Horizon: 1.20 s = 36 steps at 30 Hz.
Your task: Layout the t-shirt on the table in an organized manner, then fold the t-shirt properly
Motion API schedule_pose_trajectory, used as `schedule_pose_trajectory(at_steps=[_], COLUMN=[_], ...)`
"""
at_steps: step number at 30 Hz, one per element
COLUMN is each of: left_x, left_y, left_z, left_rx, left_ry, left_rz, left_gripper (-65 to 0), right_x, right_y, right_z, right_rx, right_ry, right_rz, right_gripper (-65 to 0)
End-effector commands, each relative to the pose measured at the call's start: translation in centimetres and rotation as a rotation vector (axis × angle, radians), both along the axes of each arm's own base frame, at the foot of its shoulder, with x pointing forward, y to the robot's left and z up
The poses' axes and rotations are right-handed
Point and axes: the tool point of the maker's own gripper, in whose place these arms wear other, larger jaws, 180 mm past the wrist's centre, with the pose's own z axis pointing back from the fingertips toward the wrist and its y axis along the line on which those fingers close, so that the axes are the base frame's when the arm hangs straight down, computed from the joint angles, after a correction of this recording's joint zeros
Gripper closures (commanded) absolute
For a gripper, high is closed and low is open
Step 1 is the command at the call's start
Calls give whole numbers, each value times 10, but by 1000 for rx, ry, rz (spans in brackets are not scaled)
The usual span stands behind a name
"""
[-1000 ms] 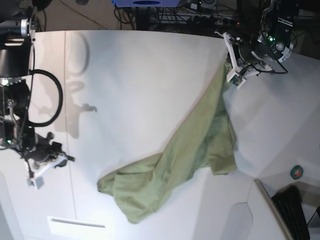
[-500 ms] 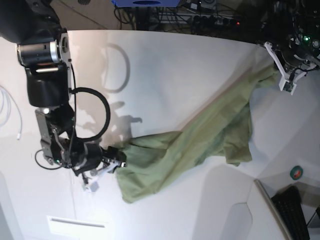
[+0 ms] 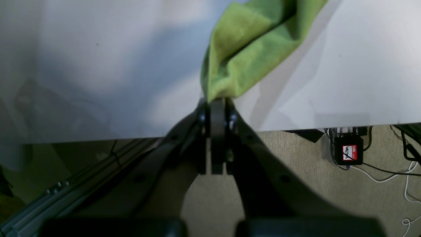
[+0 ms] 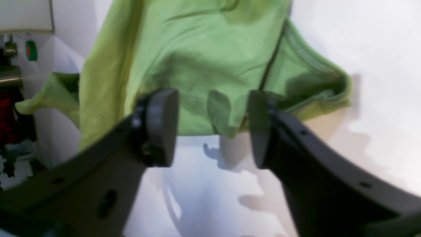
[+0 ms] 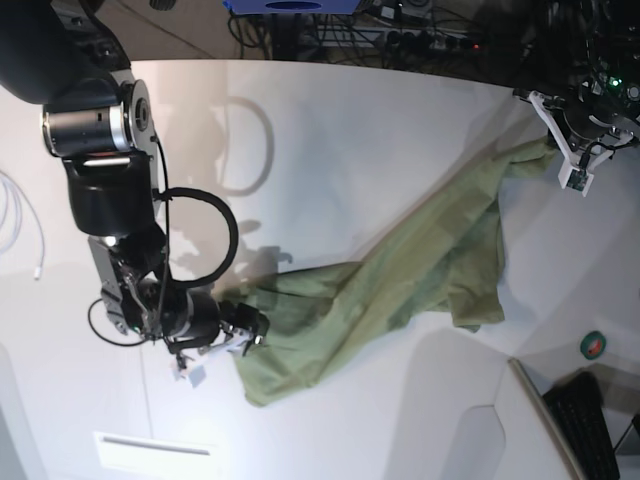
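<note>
The olive-green t-shirt (image 5: 400, 280) lies crumpled in a long diagonal band across the white table (image 5: 350, 150). At the far right edge, my left gripper (image 5: 553, 148) is shut on an upper corner of the shirt. The left wrist view shows its jaws (image 3: 215, 105) pinched together on that bunched cloth (image 3: 250, 42). My right gripper (image 5: 245, 335) is at the shirt's lower left end. In the right wrist view its jaws (image 4: 212, 128) stand wide open, with a small hanging fold of the shirt (image 4: 197, 59) between the pads, untouched by either.
A green and red round button (image 5: 594, 345) and a dark keyboard (image 5: 585, 420) sit at the lower right. A white cable (image 5: 15, 215) lies at the left. The table's edge runs just under my left gripper, with a black box (image 3: 348, 153) on the floor below.
My right arm swung in over the table to the shirt's lower left end and its jaws opened. My left gripper pulled its corner of the shirt further right, stretching the cloth.
</note>
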Motion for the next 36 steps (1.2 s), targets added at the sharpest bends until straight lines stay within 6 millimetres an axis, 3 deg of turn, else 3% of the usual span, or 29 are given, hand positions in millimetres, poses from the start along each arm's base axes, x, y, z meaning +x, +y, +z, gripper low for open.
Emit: schedule_pose_trajectory(at_steps=[1, 10, 16, 25, 36], left_x=[4, 4, 5, 6, 6], left_y=[4, 4, 4, 6, 6], left_z=[7, 7, 7, 9, 9], left_rx=[17, 17, 18, 23, 24], left_ry=[-20, -20, -20, -22, -22], left_rz=[-9, -9, -10, -11, -12], left_gripper=[0, 0, 0, 0, 0], right_x=[22, 6, 6, 14, 17], right_y=[-5, -22, -16, 25, 19], right_z=[22, -21, -19, 9, 9], right_rx=[6, -20, -11, 49, 41], right_ry=[-65, 19, 16, -30, -45], right_rz=[-12, -102, -94, -25, -43], right_gripper=[-348, -348, -348, -347, -347])
